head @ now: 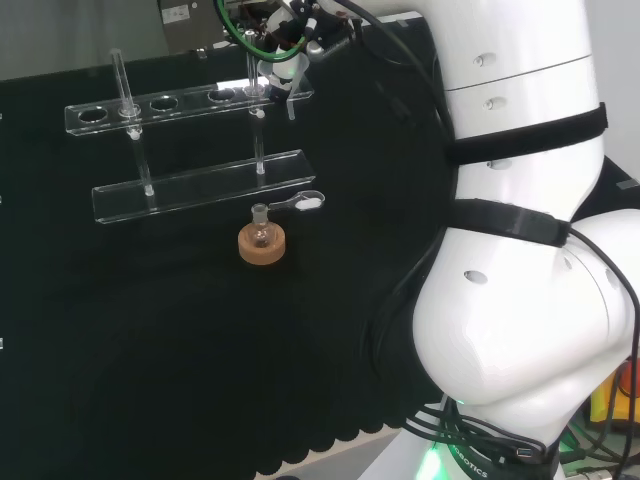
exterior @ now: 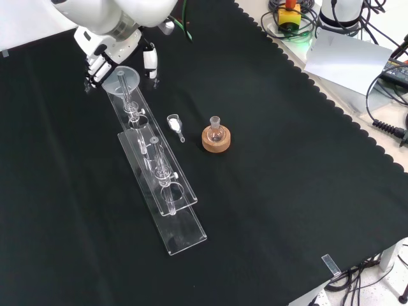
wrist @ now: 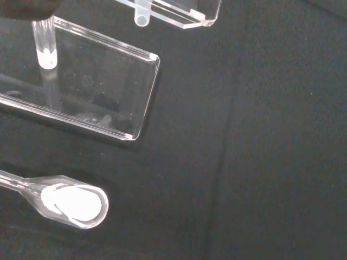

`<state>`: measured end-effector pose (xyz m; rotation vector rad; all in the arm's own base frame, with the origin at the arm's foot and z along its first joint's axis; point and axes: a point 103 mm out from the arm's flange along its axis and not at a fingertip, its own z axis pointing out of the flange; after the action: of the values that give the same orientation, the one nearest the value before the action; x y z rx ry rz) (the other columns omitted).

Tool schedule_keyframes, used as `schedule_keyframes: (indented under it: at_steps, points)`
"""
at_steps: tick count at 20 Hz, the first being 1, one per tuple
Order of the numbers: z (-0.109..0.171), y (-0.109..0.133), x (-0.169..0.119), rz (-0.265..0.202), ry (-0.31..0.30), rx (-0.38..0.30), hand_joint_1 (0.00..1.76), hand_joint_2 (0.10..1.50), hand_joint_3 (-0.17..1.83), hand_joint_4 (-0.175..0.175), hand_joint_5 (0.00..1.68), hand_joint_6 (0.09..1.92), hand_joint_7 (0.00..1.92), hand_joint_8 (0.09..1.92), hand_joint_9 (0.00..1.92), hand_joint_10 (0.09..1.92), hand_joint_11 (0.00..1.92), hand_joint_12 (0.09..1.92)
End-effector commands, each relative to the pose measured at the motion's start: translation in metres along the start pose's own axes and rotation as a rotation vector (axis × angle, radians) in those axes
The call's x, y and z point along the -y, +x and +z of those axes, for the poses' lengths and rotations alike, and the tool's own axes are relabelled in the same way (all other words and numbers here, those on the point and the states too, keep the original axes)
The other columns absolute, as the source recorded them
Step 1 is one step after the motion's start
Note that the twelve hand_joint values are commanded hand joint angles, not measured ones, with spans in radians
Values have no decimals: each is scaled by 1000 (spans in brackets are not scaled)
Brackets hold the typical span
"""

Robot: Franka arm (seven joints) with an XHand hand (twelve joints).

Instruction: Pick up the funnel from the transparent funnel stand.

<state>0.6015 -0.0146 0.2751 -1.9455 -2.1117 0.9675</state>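
**Hand at the funnel on the clear stand**

In the front view the hand (exterior: 108,54) sits at the far end of the transparent funnel stand (exterior: 185,220), its black and white fingers (exterior: 150,62) hanging down on either side of the funnel (exterior: 122,81). The funnel's wide mouth lies just below the palm, its stem still dropping through the stand's upper shelf. Whether the fingers are closed on the funnel or merely beside it cannot be told from these views.

In the head view the hand (head: 283,60) hovers over the right end of the stand's upper shelf (head: 100,112). Nearer the camera than the hand lie a clear scoop (exterior: 174,124) holding white powder and, nearer still, a small flask (exterior: 215,131) on a cork ring (exterior: 217,143). The wrist view shows the scoop (wrist: 70,201) close by the stand's base plate (wrist: 97,92).
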Motion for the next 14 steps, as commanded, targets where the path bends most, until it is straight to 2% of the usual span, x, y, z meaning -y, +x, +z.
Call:
schedule_keyframes:
  at_steps: [1, 6, 14]
  points:
    - [0, 0, 1, -3, -2, 9, 642, 771, 83, -39, 29, 87, 0, 614, 351, 749, 380, 1443]
    - [-2, -1, 2, -6, -7, 24, 648, 770, 96, -32, 78, 87, 23, 643, 464, 680, 373, 1444]
    - [-5, 0, 2, 6, -14, 73, 680, 774, 145, -12, 403, 87, 315, 654, 585, 582, 327, 1401]
